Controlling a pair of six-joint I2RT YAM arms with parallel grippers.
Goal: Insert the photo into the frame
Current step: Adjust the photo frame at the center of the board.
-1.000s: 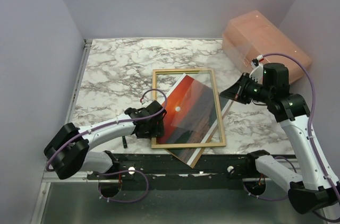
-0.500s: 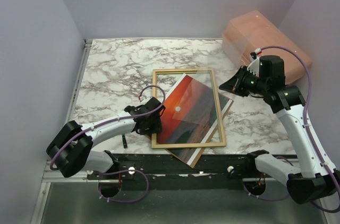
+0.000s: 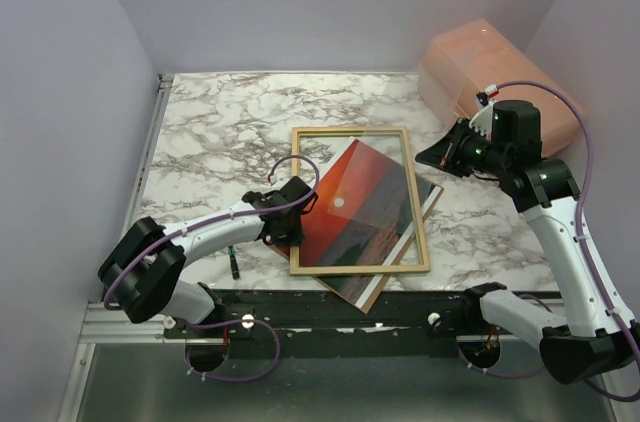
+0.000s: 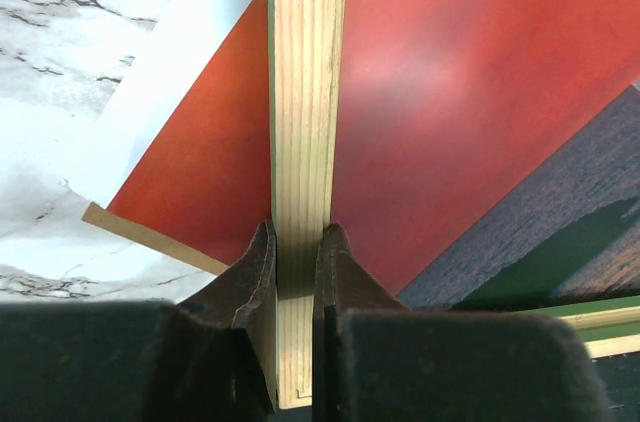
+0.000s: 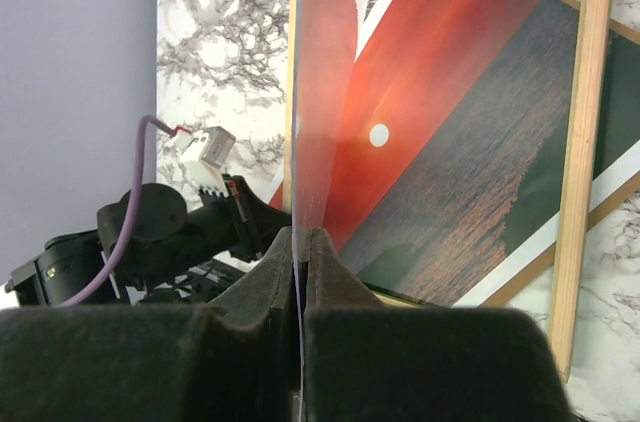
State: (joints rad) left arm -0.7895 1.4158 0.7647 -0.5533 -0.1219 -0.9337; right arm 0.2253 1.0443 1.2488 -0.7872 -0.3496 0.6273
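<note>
Frame [image 3: 416, 202]: flat on marble table [image 3: 220, 132], pale wood back upward. Presumably turned so for loading from behind.

Photo [image 3: 355, 207]: under the frame, picture side up, skewed against the rails. One corner poking past the bottom rail, another past the right rail. Not seated in the opening. Judged still to need squaring, and probably turning face down.

Backing board [image 4: 140, 232]: brown, beneath the photo, only slivers showing at the left and along the lower right edge.

Left gripper [image 4: 297, 232]: clenched on the frame's left rail towards its near end, one finger either side of the wood. Judged a hold for shifting or lifting the frame off the photo.

Right gripper [image 5: 298, 237]: closed tight on clear sheet [image 5: 318, 112], held on edge, raised off the table by the frame's right side. Likely kept aloft to leave the opening free.

Pink box [image 3: 500, 72]: far right corner, apart from the work.

Risk: frame, if dragged, likely to carry the photo along.
</note>
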